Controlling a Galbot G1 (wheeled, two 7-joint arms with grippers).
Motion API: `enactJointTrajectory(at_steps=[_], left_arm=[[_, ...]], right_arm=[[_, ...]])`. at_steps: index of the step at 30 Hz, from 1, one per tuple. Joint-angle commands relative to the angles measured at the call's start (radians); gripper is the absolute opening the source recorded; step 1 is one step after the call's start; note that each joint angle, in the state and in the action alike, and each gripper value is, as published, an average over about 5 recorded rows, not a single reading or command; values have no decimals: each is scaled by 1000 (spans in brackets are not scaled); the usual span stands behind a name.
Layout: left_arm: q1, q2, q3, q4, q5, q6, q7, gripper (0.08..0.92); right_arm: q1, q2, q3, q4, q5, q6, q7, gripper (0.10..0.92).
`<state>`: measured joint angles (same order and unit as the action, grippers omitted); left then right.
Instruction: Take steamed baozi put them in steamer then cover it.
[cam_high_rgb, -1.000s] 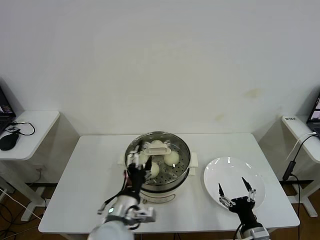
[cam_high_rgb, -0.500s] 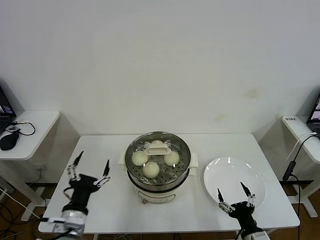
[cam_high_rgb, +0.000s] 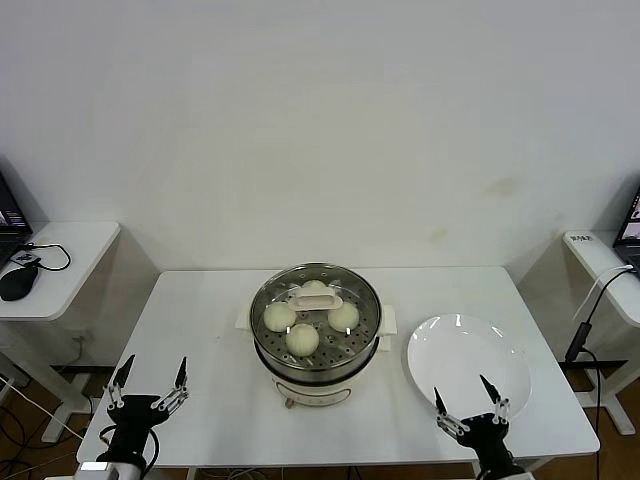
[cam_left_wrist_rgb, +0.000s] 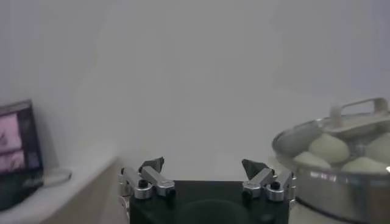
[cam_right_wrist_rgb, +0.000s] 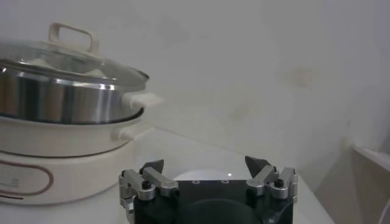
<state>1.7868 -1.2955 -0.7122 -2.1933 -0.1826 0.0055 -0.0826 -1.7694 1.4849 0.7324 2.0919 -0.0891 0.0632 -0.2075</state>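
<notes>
The steamer (cam_high_rgb: 366, 345) stands mid-table on its white pot base. Several cream-white baozi (cam_high_rgb: 301, 339) lie inside it. The glass cover (cam_high_rgb: 355, 296) with its cream handle (cam_high_rgb: 316, 298) sits on top of the steamer. My left gripper (cam_high_rgb: 149, 390) is open and empty at the table's front left corner, well away from the steamer. My right gripper (cam_high_rgb: 468, 402) is open and empty at the front edge of the white plate (cam_high_rgb: 462, 350). The left wrist view shows the covered steamer (cam_left_wrist_rgb: 341, 182) beyond the gripper (cam_left_wrist_rgb: 205, 170). The right wrist view shows the steamer (cam_right_wrist_rgb: 61, 91) and the gripper (cam_right_wrist_rgb: 205, 168).
The empty white plate lies right of the steamer. A side table (cam_high_rgb: 60, 262) with a black mouse (cam_high_rgb: 17, 283) stands at far left, another side table (cam_high_rgb: 605, 262) with a cable at far right. A wall is behind the table.
My left gripper has pulled back from the cover toward the table's front left corner, empty and open. The cover stays on the steamer. My right gripper has drawn back slightly.
</notes>
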Motion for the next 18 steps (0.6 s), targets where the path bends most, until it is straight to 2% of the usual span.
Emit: enactJointTrajectory(at_steps=[1,18], left_arm=[[50,-2,-34,46,-108,-46,-2,823],[36,11,-22,66,-88,-24,23,823]], right_arm=[[-9,-12,-17,-1,5,-10,3,823],[-7,-31,-60,5,19,-38,9,823]])
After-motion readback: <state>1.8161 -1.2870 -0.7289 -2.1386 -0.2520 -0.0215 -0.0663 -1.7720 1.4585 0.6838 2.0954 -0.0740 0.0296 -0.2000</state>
